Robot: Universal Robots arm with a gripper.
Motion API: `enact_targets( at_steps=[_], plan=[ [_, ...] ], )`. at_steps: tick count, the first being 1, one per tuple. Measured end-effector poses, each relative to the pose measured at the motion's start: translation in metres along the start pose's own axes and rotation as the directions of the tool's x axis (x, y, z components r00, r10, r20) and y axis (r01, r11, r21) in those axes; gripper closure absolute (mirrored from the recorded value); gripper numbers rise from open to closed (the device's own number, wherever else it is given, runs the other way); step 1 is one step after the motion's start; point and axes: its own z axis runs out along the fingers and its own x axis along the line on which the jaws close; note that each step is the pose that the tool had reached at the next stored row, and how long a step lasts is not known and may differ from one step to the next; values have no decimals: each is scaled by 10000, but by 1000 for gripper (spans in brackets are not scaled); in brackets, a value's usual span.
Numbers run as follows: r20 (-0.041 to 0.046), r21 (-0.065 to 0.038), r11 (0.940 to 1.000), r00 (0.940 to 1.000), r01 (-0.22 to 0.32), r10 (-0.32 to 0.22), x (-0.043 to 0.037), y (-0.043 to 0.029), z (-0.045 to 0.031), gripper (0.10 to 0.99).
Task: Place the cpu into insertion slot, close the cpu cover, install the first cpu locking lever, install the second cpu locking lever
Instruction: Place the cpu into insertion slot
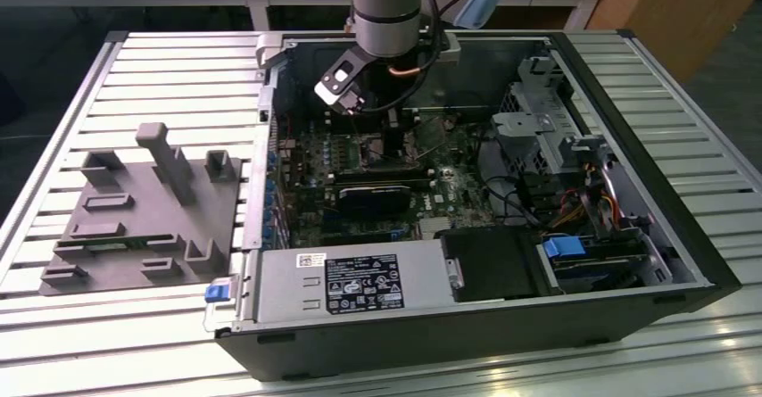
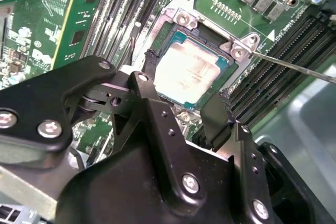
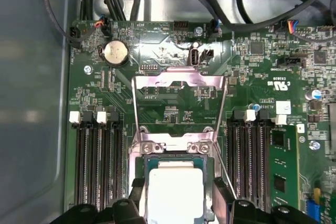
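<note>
The cpu [image 2: 195,71], a pale silver square on a green substrate, lies flat in the insertion slot [image 2: 181,20] on the green motherboard; it also appears in the first wrist view as the cpu [image 3: 176,190]. My gripper [image 2: 185,81] hangs just above it, with one black finger [image 2: 151,60] on each side and a narrow gap to the chip's edges. The cpu cover [image 3: 179,81], a thin silver frame with a large window, is swung back off the slot and lies over the board. A thin wire locking lever [image 2: 294,66] sticks out beside the slot. In the exterior view my gripper [image 1: 390,122] is down inside the case.
The motherboard sits in an open black computer case [image 1: 666,227] on a slatted metal table. Long black memory slots [image 3: 97,166] flank the socket, a green circuit card [image 1: 378,196] lies nearby, and cables [image 3: 247,14] run along the case wall. A grey fixture [image 1: 143,210] stands at the exterior view's left.
</note>
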Motion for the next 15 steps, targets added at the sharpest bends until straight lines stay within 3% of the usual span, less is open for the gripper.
enact_targets(
  at_steps=[8,9,10,12,13,15],
  plan=[
    [0,0,10000,10000,0,0,0,0,-1,486],
    [0,0,10000,10000,0,0,0,0,-1,549],
    [0,0,10000,10000,0,0,0,0,-1,549],
    [0,0,10000,10000,0,0,0,0,-1,671],
    [0,0,10000,10000,0,0,0,0,-1,671],
    [0,0,10000,10000,0,0,0,0,-2,788]
  ],
)
